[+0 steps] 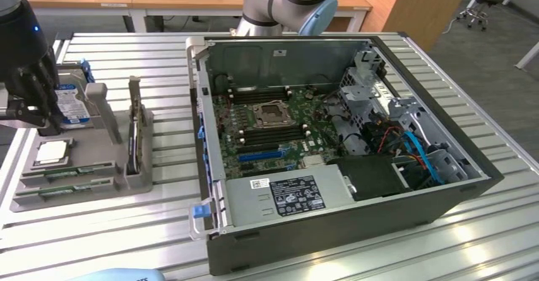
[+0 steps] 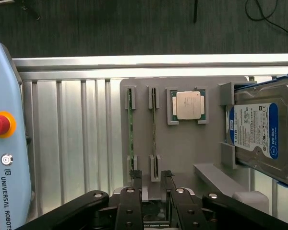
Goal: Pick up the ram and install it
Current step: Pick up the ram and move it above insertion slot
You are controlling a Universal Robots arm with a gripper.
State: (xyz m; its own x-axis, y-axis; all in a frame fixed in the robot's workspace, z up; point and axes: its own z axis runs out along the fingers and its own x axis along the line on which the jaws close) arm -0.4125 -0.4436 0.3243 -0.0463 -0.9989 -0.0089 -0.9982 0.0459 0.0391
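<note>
Gripper (image 1: 44, 124): above the 9 o'clock end of the grey tray (image 1: 101, 167), exterior view.
Fingers (image 2: 137, 178): only partly open, gripping nothing; in the wrist view they flank one end of the ram without touching it.
Ram (image 2: 154, 120): on edge in its tray slot, between the second ram stick (image 2: 131, 129) and the processor (image 2: 188, 105).
Hard drive (image 1: 72, 101): at the tray's 12 o'clock end.
Computer case (image 1: 337, 230): at 3 o'clock of the tray, lid off, motherboard (image 1: 269, 126) exposed.
</note>
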